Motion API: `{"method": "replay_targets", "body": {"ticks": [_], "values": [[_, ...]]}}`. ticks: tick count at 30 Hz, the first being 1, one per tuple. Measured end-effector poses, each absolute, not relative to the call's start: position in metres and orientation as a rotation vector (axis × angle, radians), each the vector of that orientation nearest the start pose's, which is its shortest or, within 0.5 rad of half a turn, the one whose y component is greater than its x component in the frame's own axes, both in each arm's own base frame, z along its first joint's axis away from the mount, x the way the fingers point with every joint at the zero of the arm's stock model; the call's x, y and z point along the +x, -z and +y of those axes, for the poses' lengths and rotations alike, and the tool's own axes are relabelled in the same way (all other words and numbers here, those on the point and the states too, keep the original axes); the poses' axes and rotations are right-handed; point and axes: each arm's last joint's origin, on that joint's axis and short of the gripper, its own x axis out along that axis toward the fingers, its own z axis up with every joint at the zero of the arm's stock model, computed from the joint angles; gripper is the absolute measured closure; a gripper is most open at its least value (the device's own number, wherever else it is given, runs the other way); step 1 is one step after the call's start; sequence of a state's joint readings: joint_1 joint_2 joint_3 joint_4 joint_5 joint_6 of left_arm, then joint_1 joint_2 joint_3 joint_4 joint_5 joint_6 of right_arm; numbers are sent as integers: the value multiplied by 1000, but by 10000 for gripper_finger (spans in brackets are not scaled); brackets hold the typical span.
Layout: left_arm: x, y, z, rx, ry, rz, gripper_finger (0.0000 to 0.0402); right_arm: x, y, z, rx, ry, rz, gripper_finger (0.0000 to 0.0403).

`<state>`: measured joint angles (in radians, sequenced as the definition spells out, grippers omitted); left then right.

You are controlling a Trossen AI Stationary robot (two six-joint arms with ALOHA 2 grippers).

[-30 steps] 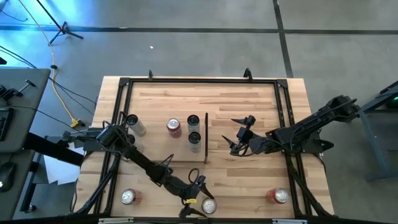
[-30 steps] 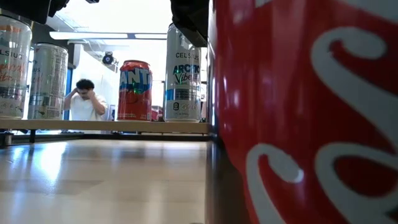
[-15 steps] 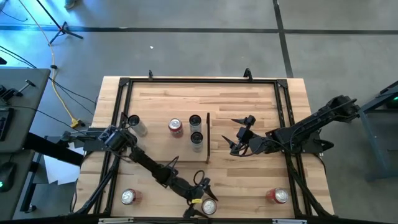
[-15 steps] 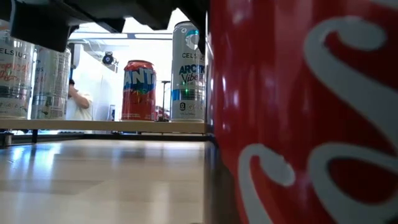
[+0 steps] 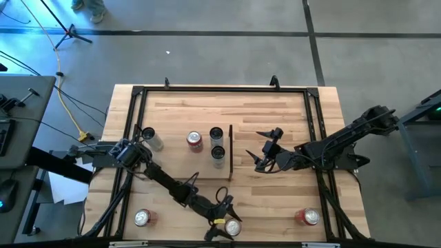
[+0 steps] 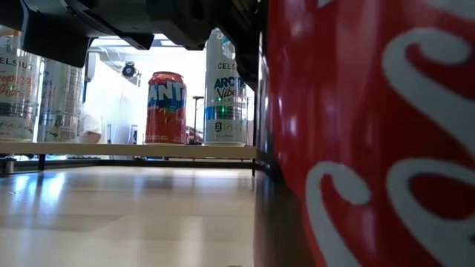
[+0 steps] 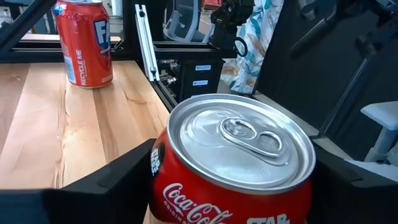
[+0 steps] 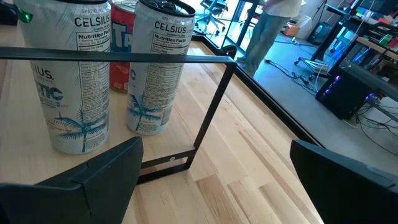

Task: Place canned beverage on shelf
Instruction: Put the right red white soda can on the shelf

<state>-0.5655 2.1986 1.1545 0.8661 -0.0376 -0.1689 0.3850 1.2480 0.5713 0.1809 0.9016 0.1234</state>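
Observation:
A red Coca-Cola can (image 5: 232,227) stands at the table's near edge. It fills the right of the low view (image 6: 371,148). My left gripper (image 5: 226,217) is at the can, with one finger on each side of it in the left wrist view (image 7: 233,186). The shelf (image 5: 179,162) is a pale panel with a dark upright strip (image 5: 229,151) along its right edge. It holds a red can (image 5: 193,140) and four silver cans. My right gripper (image 5: 264,157) is open and empty just right of the strip. My left gripper holds the Coca-Cola can by its side wall just below the top rim (image 7: 163,180), between its two fingers (image 7: 118,186). The fingers come slanting down from the table's far left. The can stands upright. Whether its base is on the table, I cannot tell.
A red can (image 5: 141,218) stands at the near left. Another red can (image 5: 310,218) stands at the near right and also shows in the left wrist view (image 7: 84,43). A black metal frame (image 5: 138,93) runs round the tabletop. Bare wood lies between the shelf and the near edge.
My left gripper has moved a little toward the table's right edge, up to the Coca-Cola can. In the low view the can has shifted slightly sideways. My right arm has kept still.

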Motion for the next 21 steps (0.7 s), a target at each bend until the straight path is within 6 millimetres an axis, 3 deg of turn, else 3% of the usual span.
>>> {"method": "replay_targets", "body": {"ticks": [11, 21], "values": [[375, -119, -237, -115, 514, 245, 129, 231, -206, 69, -182, 528, 368, 9], [345, -128, -218, -101, 501, 290, 128, 231, -206, 69, -182, 529, 368, 9]]}}
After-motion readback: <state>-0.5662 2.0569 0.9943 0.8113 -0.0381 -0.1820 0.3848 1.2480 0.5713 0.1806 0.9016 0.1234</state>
